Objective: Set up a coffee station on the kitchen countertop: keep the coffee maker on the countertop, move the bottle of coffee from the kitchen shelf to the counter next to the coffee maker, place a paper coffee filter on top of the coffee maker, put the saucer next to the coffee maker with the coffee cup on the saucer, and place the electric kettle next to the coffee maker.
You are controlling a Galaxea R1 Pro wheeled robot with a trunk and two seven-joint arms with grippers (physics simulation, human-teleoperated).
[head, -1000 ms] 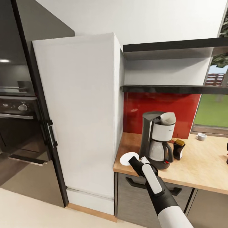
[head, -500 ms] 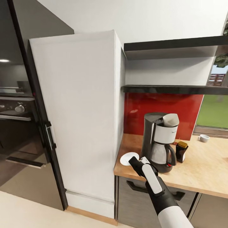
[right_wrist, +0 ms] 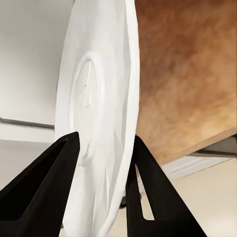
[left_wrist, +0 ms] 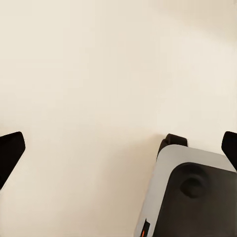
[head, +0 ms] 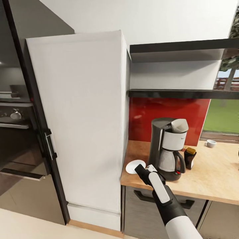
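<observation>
My right gripper is shut on the rim of the white saucer, which lies over the left front corner of the wooden countertop. In the right wrist view the saucer sits between the black fingers. I cannot tell whether it touches the wood. Just right of it stands the coffee maker with a paper filter on top. The coffee bottle stands at its right side. The white cup sits far back by the window. My left gripper is open over pale floor.
A tall white cabinet rises directly left of the counter corner. A dark oven is further left. Two dark shelves hang over the counter against a red backsplash. A drawer handle sits below the counter edge.
The whole picture has shifted slightly, so the camera moved. The right gripper and saucer keep the same place beside the coffee maker.
</observation>
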